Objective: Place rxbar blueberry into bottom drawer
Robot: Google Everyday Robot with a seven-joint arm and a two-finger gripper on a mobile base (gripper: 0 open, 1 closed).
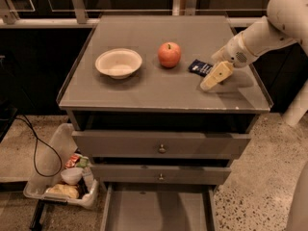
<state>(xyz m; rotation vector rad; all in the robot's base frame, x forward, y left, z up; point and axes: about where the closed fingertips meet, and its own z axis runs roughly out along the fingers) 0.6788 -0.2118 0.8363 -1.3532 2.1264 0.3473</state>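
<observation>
The rxbar blueberry point(199, 67), a small dark navy wrapper with white lettering, lies flat on the grey cabinet top point(144, 88), right of a red apple point(169, 54). My gripper point(211, 79) hangs on the white arm from the right, its cream finger point(216, 74) low over the top, just right of and in front of the bar, partly covering its right end. The bottom drawer point(159, 211) is pulled open at the bottom of the view, its flat grey floor bare.
A white bowl point(118, 62) sits on the left of the cabinet top. Two upper drawers with round knobs point(161, 148) are shut. A plastic bin of snacks point(62, 182) and a black cable point(36, 150) lie on the floor to the left.
</observation>
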